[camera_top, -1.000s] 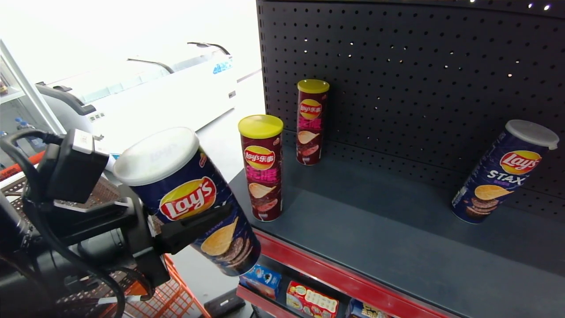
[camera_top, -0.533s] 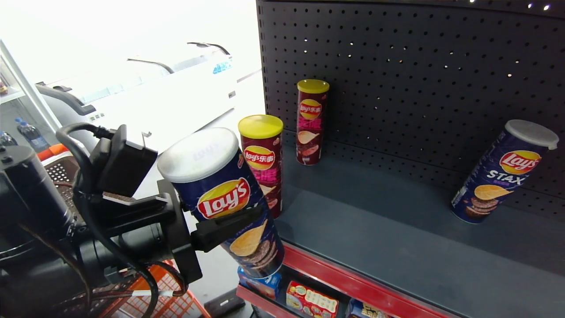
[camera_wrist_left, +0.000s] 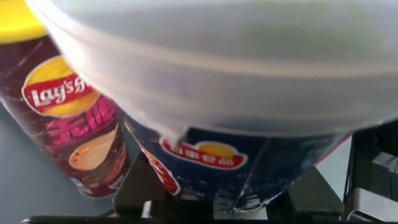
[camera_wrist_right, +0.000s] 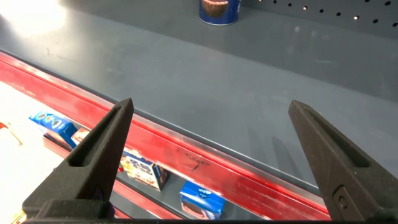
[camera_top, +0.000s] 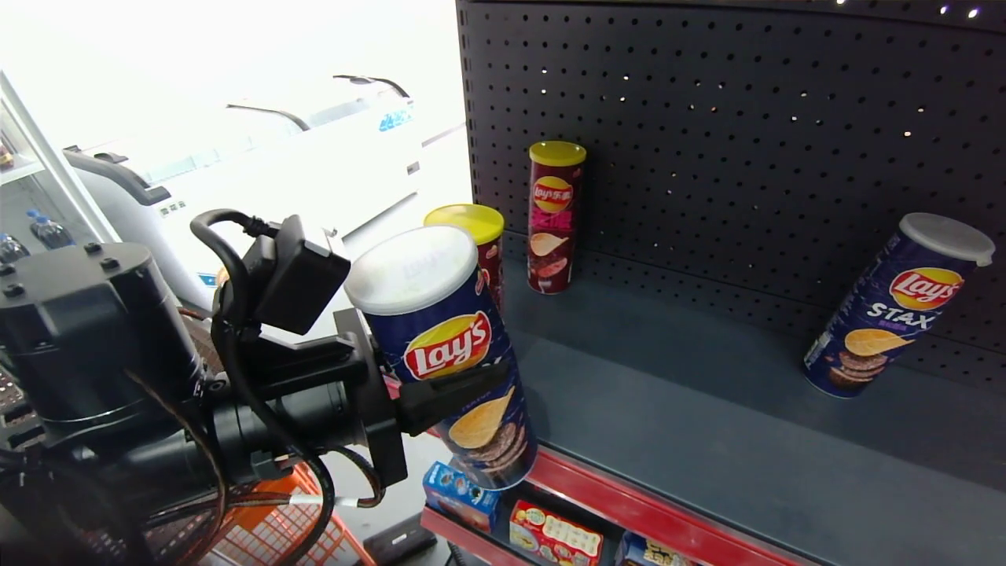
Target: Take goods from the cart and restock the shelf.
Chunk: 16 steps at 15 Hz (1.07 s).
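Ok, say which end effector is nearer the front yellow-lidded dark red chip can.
Left. The left end effector, holding a blue chip can, is beside the dark red can; the right end effector hovers farther along the shelf's front edge.

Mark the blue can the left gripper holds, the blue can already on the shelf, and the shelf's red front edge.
held blue can (camera_top: 449, 351): head view, on its front logo.
shelved blue can (camera_top: 896, 314): head view, middle of its label.
red front edge (camera_top: 629, 503): head view, on the strip beside the held can.

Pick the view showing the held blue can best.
Head view: the blue can shows lid to base in the left hand. Left wrist view: lid and label, close. Right wrist view faces the shelf.
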### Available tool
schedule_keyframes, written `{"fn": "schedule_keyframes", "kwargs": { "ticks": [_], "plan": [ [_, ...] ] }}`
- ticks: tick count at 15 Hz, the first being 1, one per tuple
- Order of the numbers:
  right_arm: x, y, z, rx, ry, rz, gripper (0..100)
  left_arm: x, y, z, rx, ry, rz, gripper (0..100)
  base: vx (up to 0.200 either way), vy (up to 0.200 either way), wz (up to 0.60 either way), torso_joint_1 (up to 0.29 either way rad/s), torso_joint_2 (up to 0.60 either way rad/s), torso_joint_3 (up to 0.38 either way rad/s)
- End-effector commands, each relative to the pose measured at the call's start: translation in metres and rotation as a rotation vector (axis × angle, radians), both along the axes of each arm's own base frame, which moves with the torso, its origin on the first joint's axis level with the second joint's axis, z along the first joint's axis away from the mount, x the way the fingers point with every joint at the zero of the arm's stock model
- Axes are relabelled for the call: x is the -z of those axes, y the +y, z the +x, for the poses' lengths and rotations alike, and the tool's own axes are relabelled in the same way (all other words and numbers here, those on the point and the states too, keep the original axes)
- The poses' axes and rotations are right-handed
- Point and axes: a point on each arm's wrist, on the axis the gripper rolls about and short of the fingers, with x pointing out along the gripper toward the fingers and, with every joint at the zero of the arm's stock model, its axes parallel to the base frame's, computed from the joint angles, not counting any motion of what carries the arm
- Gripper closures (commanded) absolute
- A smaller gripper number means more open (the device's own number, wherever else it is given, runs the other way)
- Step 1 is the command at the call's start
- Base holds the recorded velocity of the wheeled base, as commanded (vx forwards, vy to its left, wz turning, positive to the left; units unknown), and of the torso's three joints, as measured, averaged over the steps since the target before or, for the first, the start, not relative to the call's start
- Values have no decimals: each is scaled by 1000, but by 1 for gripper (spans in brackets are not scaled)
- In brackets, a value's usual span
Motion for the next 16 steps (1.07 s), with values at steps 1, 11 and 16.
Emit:
{"fn": "schedule_keyframes", "kwargs": {
  "ticks": [1, 11, 16],
  "plan": [
    [0, 0, 0, -1, -1, 0, 0, 2, -6, 8, 3, 7, 5, 100, 0, 0, 0, 0, 0, 0],
    [0, 0, 0, -1, -1, -2, 0, 2, -10, 15, 3, 5, 6, 100, 0, 0, -480, 1, 3, 2],
    [0, 0, 0, -1, -1, 0, 0, 2, -9, 14, 0, 7, 6, 100, 0, 0, -120, 0, 0, 0]
  ]
}}
